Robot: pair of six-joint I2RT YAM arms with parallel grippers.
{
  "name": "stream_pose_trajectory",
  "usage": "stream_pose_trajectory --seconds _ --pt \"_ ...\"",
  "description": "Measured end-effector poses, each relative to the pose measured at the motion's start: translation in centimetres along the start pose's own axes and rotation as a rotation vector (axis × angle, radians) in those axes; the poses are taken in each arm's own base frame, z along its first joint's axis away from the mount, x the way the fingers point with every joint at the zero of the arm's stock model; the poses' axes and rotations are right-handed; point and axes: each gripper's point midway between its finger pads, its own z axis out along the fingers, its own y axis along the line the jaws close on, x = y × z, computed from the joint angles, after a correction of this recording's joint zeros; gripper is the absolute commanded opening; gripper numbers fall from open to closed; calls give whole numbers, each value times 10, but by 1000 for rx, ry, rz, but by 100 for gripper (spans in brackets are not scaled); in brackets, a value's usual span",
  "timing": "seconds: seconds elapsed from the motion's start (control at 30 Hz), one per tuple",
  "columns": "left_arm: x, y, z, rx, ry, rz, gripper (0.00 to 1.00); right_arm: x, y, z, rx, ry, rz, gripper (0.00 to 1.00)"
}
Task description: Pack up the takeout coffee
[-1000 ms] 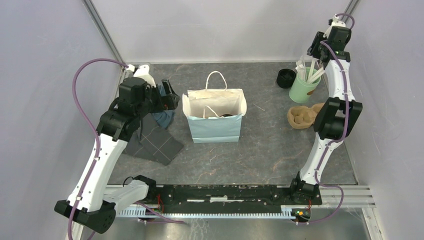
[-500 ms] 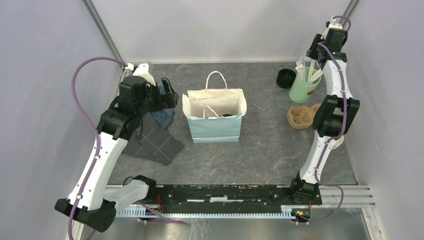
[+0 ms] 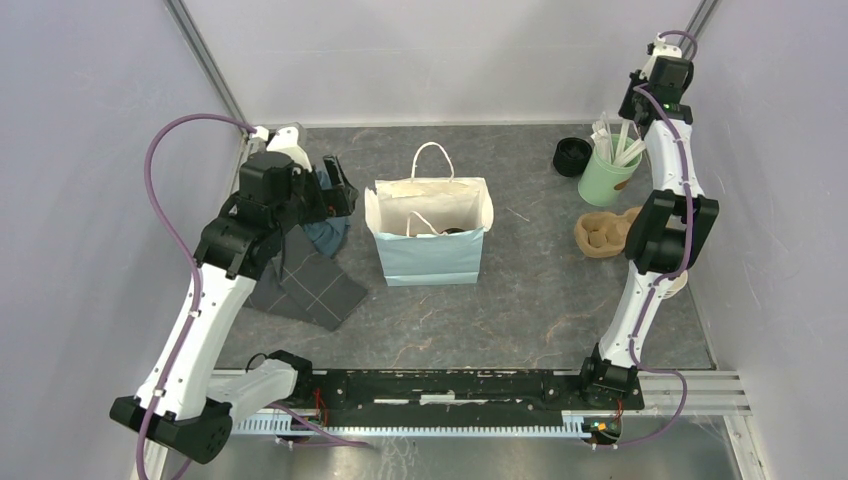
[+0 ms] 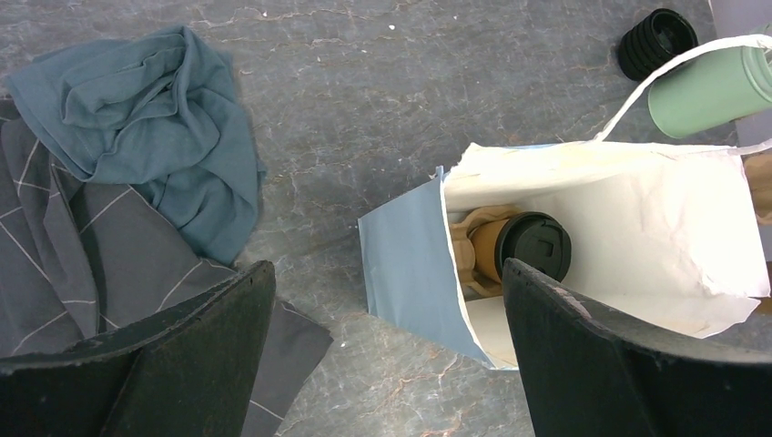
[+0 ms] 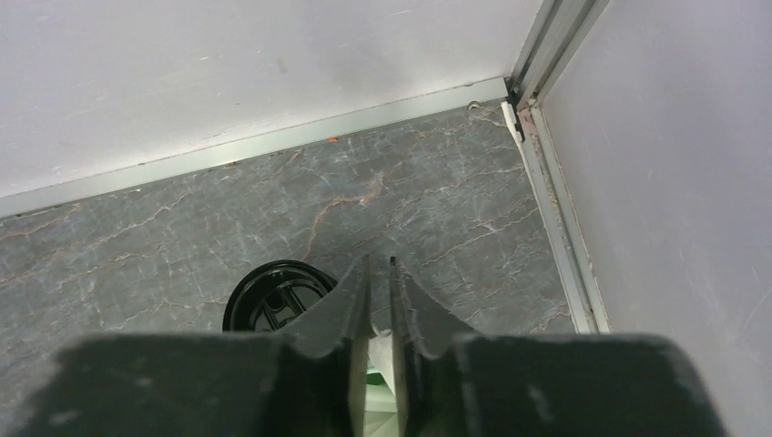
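In the blue paper bag [image 4: 405, 264], takeout coffee [image 4: 489, 253], black lid [image 4: 534, 246] showing

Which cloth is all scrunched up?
The teal-blue fabric cloth, bunched in a crumpled heap. The dark grey cloth with thin pale grid lines lies spread flat next to it.

Bag [image 4: 405, 264] stands open, roomy beside the coffee [image 4: 533, 246].

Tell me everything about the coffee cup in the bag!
The coffee cup is brown paper with a round black plastic lid on. It sits deep inside the blue paper bag with the white lining, against a tan pulp piece. Only its top and a bit of its side show. Nothing is gripping it.
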Motion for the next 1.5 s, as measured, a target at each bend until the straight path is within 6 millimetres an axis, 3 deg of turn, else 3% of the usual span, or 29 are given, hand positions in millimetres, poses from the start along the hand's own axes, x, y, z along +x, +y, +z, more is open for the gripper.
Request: stream_pose_trajectory --seconds 0.07,0.33,0.5,0.7,0.8,0.97,1.13,1.27,1.4,1.5 --pt "0 0 -1 1 -2 -1 100 0 2 0 -1 0 -8 0" --pt "-4 0 -21 11 -26 -3 100 -3 13 -3 0 -8 -17 0" --pt "-13 -4 -38 37 -59 -5 100 -36 21 -32 9 -75 -16 0" --pt "-19 -11 -52 77 -73 -2 100 -122 27 -124 16 -286 -10 0" --pt "-18 -15 -58 104 -66 12 100 -169 29 -191 13 -434 -2 0" --pt "-20 -23 -67 152 -72 26 100 -223 46 -289 -91 -660 86 0" --pt "-22 -28 -80 191 -99 37 100 -247 94 -381 -422 -838 258 0" --pt "-24 -31 -92 223 -123 40 100 -258 153 -432 -710 -849 344 0" --pt "-24 -35 -102 251 -139 41 100 -240 221 -456 -947 -738 398 0" --pt "-24 -38 -109 276 -150 41 100 -220 260 -463 -1055 -643 420 0"
